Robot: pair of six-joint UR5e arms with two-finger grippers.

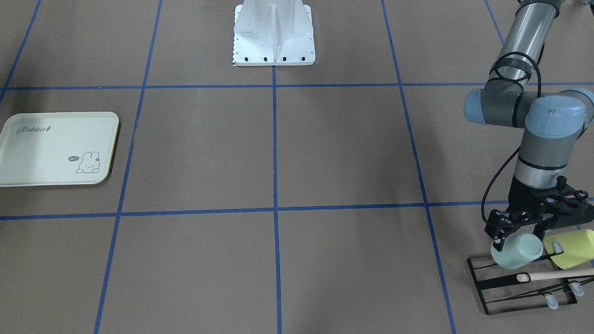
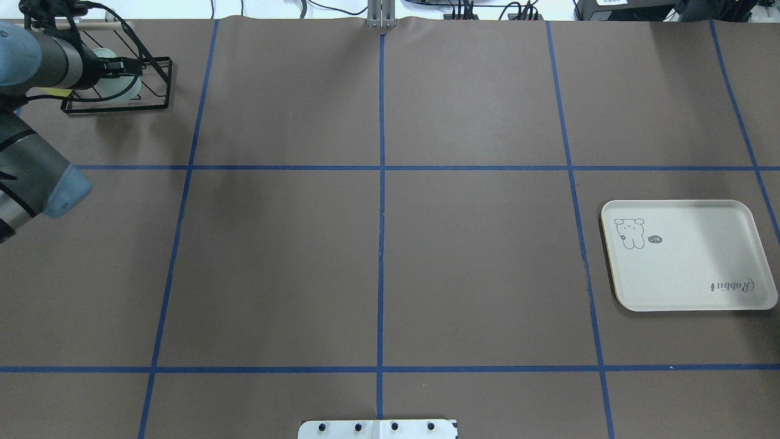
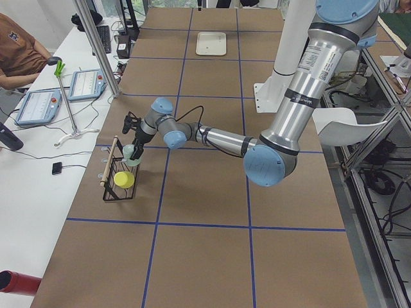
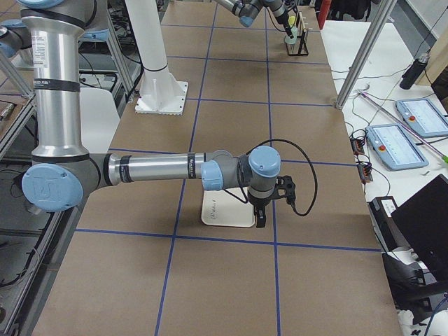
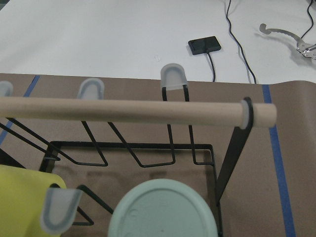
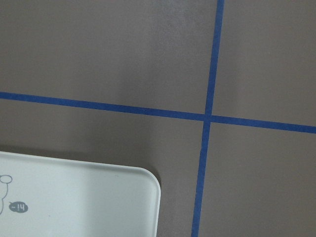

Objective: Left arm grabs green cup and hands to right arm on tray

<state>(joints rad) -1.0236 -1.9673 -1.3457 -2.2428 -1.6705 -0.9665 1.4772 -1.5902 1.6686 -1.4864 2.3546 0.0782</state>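
Hanging over tapered plastic green cup (image 1: 516, 251) in wire rack (image 5: 230, 157), left hand (image 1: 517, 232), grasp unclear

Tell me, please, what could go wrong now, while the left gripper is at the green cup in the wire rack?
1. The green cup sits tilted in the black wire rack. If the left gripper pulls at a wrong angle, the cup may catch on a peg and drag the rack.
2. The yellow-green cup lies close beside it, so the gripper could knock it.
3. The tray is far across the table, so a weak hold might drop the cup on the way.
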